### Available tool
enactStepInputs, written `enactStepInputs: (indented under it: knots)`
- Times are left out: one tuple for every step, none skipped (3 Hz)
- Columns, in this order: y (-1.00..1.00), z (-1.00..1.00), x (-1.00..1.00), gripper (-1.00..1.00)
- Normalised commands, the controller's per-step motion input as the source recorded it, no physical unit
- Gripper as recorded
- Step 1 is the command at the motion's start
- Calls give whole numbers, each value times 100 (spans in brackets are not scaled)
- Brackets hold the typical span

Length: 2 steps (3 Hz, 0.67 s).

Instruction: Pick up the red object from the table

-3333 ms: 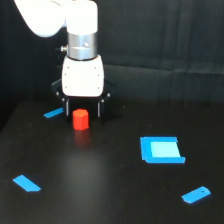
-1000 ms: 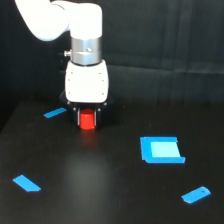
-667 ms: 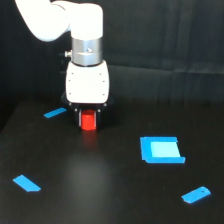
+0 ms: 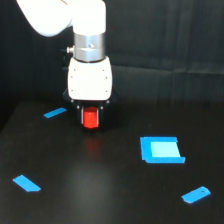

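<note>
So at this point the red object point(image 4: 90, 118) sat right between the jaws of the gripper point(image 4: 91, 119), directly under the white wrist housing, not off to either side. The gripper was clamped on it as far as I could judge (the dark fingers are hard to make out against the dark backdrop, but the cylinder was hugged tight on both flanks and stood upright with its long axis vertical, in line with the arm). The part that mattered for whatever came next: there was a faint red reflection on the desk point(image 4: 100, 195) just below the cylinder, with a dark gap between the two, so I'd say it was clear of the surface and hanging in the grip, not resting on it. That's my read, not a certainty, since the glossy black top makes the contact line hard to call. With the thing sitting dead centre under the gripper, the only direction that counted was straight up, no sideways correction needed. The flat blue pieces were all apart from it: a small strip point(image 4: 54, 113) near on the exterior view's left, the blue square point(image 4: 160, 149) well off on the exterior view's right, none in the way.
</note>
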Motion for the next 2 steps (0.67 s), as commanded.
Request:
enactStepInputs:
  knots:
    - [-44,96,18,-96]
    - [-35,97,20,-100]
